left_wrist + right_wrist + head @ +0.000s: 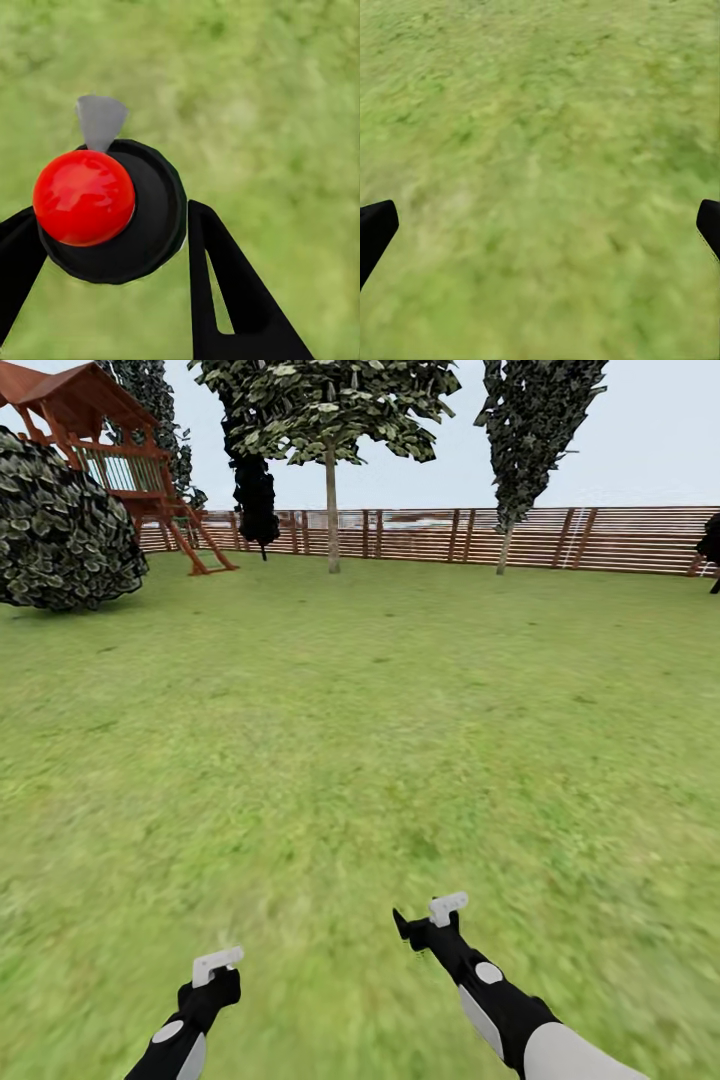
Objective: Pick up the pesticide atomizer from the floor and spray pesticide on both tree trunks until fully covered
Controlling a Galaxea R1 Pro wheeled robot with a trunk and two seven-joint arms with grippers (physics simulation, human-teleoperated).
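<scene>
Lawn stretches to the fence; left gripper grasps the pesticide atomizer, right gripper spread apart.

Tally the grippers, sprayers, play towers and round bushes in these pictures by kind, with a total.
Grippers: 2, the left gripper and the right gripper
Sprayers: 1, the pesticide atomizer, between the left gripper's fingers
Play towers: 1, the wooden play tower by the fence
Round bushes: 1, the bush beside it
Total: 5
</scene>
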